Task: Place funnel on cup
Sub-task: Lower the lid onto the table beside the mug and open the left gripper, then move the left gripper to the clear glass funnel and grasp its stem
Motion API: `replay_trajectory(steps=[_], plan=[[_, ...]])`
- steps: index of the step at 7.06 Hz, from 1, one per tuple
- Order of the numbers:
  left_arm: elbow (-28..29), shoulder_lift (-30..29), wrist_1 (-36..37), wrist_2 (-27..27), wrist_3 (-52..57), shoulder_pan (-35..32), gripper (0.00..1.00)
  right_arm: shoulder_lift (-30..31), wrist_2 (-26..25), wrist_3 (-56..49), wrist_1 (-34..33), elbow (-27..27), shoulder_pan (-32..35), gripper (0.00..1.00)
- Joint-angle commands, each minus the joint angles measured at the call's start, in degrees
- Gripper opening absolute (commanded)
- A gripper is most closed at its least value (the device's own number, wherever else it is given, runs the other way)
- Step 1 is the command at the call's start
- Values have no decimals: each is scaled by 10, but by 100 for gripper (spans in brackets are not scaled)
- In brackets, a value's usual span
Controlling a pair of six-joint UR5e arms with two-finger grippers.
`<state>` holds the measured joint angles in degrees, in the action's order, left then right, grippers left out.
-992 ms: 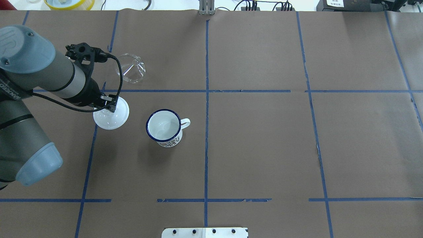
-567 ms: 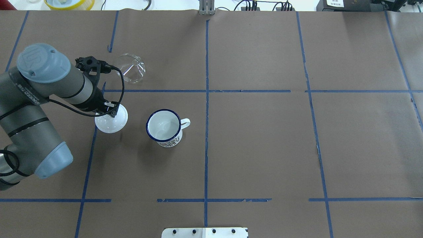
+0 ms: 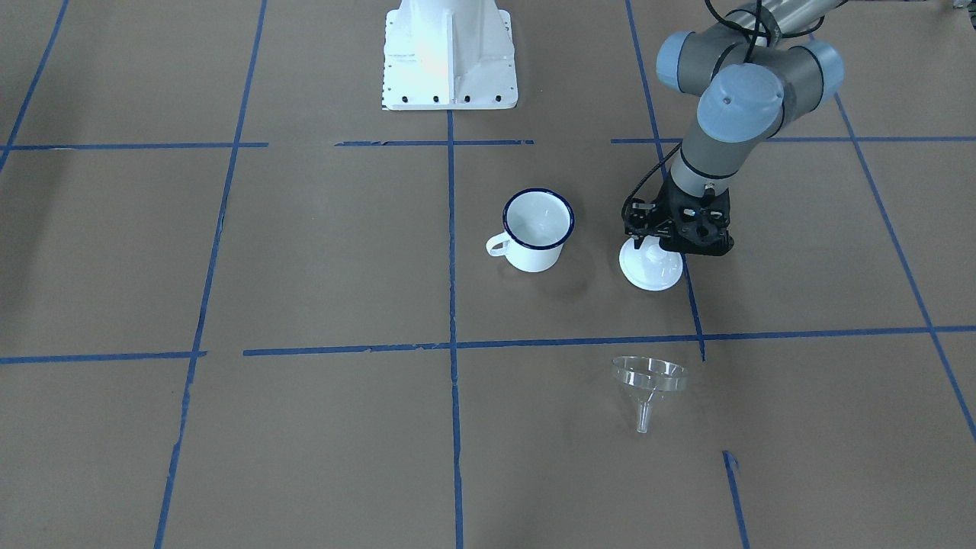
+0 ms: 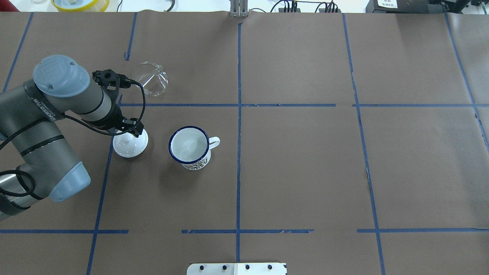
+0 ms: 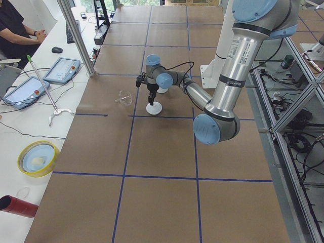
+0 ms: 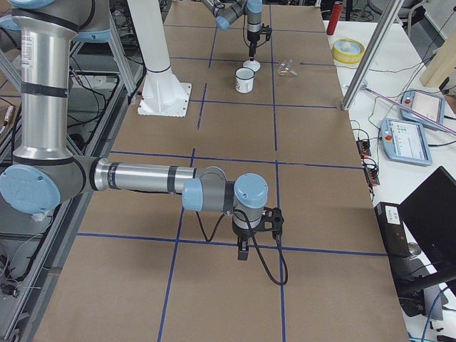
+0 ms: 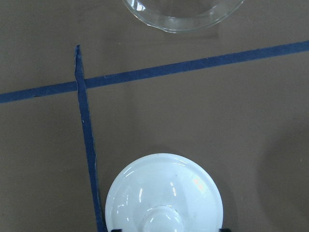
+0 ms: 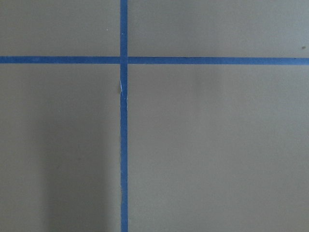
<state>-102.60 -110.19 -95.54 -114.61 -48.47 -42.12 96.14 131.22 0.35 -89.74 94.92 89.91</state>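
Observation:
The clear funnel (image 4: 151, 78) lies tilted on the table at the far left, also in the front view (image 3: 648, 377) and at the top of the left wrist view (image 7: 181, 12). The white cup with a blue rim (image 4: 190, 147) stands upright and empty, handle to the right. My left gripper (image 4: 131, 130) points down over a round white knobbed lid (image 4: 131, 148) that rests on the table left of the cup. In the left wrist view its fingertips (image 7: 118, 230) stand apart on either side of the knob, open. My right gripper (image 6: 242, 249) shows only in the exterior right view; it is open.
Brown paper with blue tape lines covers the table. The robot's white base (image 3: 448, 53) stands behind the cup in the front view. A yellow bowl (image 5: 36, 157) and tablets (image 5: 61, 70) lie on the side bench. The right wrist view shows only paper and tape.
My left arm has come down and slightly right with the lid. The lid now looks smaller and rests on the table. The funnel and cup have not moved.

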Motion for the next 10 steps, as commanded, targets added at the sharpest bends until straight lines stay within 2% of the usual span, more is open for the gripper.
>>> replay_trajectory(steps=[1,2,3,4,5,6,8,10], plan=[[-4,-19,2,0,-9,-20,100,0,0,0,0,0,0,100],[4,-33,-4,-2,-31,-61,100,0,0,0,0,0,0,100],[15,-35,-49,-1,-127,-68,100,0,0,0,0,0,0,100],[53,-38,-134,7,-229,-68,100,-1,0,0,0,0,0,100],[85,-48,-199,52,-305,-68,100,0,0,0,0,0,0,100],[126,-71,-236,73,-382,-67,100,-1,0,0,0,0,0,100],[197,-106,-307,152,-510,-63,100,0,0,0,0,0,0,100],[246,-125,-349,195,-547,-50,100,0,0,0,0,0,0,100]])
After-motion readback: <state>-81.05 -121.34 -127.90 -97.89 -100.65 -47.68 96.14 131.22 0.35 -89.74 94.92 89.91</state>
